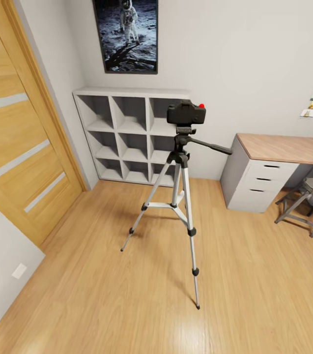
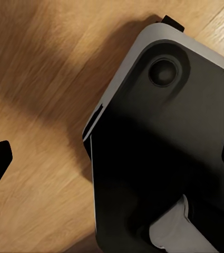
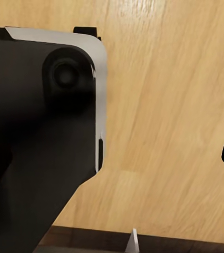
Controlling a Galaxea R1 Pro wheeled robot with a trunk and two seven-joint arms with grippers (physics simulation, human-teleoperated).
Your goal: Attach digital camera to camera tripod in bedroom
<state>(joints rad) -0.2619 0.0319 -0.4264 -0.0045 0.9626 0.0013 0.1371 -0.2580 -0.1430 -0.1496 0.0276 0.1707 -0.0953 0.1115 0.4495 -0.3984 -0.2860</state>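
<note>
Although the arms hang low beside the robot's own base, the work with the digital camera [image 1: 186,113] looks finished. It sits on the black head of the camera tripod [image 1: 177,196], upright, with the red dot on its top, in front of the white cube shelf [image 1: 127,132]. The tripod stands on the wood floor [image 1: 102,295] of the bedroom, with three legs spread and the long pan handle pointing toward the desk [image 1: 284,147]. From the head view I cannot tell if the camera is really locked on the head or only rests there.

The left gripper [image 2: 112,158] looks down at the floor and at the dark, grey-edged base of the robot [image 2: 164,137]. Its two black fingertips show at the opposite edges of the picture, well apart, with nothing between them. Of the right gripper [image 3: 112,163] one fingertip shows at one edge and the other side is lost against the dark base, so it seems apart and empty, but I am less sure.

My judgement is that the attaching step is done. The next move calls only for a check that the camera stays level and firm. The robot should keep both arms away from the thin legs, because a small push could tip the tripod.
</note>
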